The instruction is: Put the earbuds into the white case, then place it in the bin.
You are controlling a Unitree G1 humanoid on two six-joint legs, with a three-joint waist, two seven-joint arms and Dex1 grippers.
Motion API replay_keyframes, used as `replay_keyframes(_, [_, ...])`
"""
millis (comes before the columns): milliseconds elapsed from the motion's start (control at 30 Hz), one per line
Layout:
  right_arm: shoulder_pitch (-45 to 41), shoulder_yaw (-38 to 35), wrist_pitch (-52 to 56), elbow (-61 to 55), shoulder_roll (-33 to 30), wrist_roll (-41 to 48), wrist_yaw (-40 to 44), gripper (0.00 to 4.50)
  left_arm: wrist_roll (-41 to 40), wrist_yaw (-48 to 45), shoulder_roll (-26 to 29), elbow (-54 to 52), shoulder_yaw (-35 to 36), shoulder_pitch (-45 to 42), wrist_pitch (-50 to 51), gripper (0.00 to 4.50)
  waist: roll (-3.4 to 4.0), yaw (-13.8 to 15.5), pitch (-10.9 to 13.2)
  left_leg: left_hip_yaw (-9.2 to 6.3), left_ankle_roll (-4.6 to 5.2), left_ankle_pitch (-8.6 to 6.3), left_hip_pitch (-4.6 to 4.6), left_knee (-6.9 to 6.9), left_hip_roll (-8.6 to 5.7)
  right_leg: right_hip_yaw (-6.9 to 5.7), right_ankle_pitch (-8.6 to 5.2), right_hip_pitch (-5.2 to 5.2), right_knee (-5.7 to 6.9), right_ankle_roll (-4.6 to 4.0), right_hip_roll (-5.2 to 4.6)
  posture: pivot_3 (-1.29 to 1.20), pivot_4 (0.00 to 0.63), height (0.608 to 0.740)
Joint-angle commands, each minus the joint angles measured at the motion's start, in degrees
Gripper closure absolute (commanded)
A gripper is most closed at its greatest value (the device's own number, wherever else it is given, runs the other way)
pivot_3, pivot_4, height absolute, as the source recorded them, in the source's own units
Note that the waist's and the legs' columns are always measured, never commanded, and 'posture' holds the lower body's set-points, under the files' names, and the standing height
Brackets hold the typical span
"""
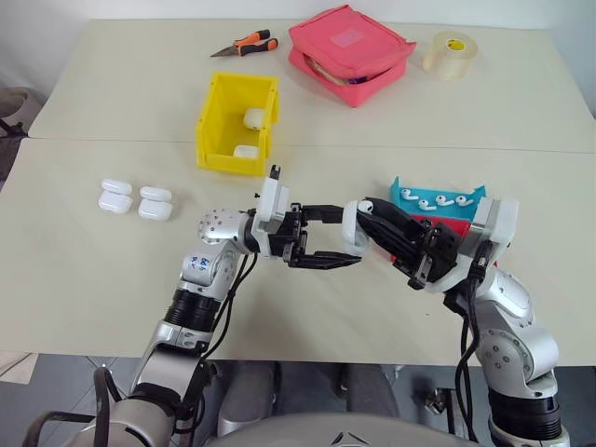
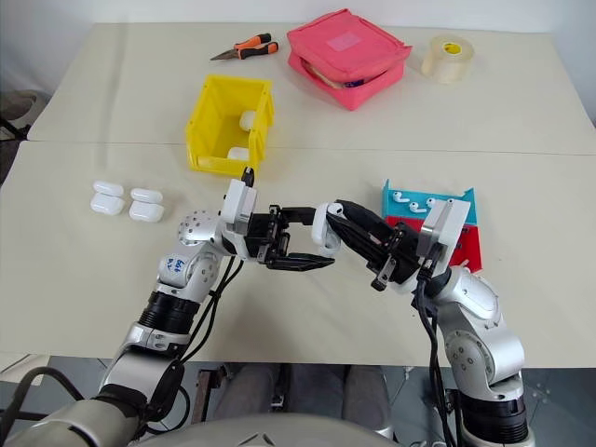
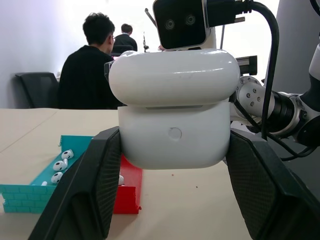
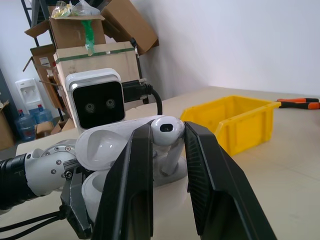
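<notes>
Clamped in my left pincer is the white case, lid flipped up, held above the surface. Meeting it from the other side, my right pincer pinches one earbud directly over the open case. Beyond both pincers stands the yellow bin with two cases inside.

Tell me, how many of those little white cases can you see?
5. Two white cases lie side by side on the table; two more sit in the yellow bin; one is clamped by the left gripper. Others may be hidden.
</notes>
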Motion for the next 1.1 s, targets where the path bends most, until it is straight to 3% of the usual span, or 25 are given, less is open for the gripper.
replay_keyframes(33, [0.9, 1.8, 0.8, 1.0, -0.4, -0.8, 0.5, 3.98, -1.6, 0.1, -1.5, -1.9, 0.7, -1.2, -1.5, 1.74, 0.0, 0.0, 0.0, 0.0, 0.0, 0.0, 0.0, 0.0, 0.0, 0.0, 0.0, 0.0, 0.0, 0.0, 0.0, 0.0, 0.15, 0.74])
replay_keyframes(433, [1.8, 1.2, 4.6, 1.7, -4.8, 2.5, 1.5, 3.98, -1.7, 3.3, -4.7, 0.5, 2.8, -3.2, -3.5, 1.74, 0.0, 0.0, 0.0, 0.01, 0.0, 0.0, 0.0, 0.0, 0.0, 0.0, 0.0, 0.0, -0.01, 0.0, 0.0, 0.0, 0.15, 0.74])
replay_keyframes(833, [-1.1, -1.3, 5.5, 2.2, -7.5, 5.3, 3.7, 0.16, -0.8, 3.1, -5.7, 0.9, 2.9, -2.6, -5.3, 1.74, -0.02, 0.1, 0.0, 0.01, 0.0, 0.0, -0.02, 0.0, 0.0, -0.01, 0.0, 0.01, -0.03, 0.0, -0.01, 0.0, 0.15, 0.74])
replay_keyframes(1100, [5.7, -12.4, 4.5, 1.7, -15.2, 5.8, 8.0, 0.03, 0.0, 2.6, -3.9, 1.8, 3.3, -1.4, -6.3, 1.74, -0.03, 0.4, 0.0, 0.02, 0.02, -0.01, -0.06, 0.0, -0.05, -0.03, 0.0, 0.02, -0.06, 0.0, -0.04, 0.0, 0.15, 0.74])
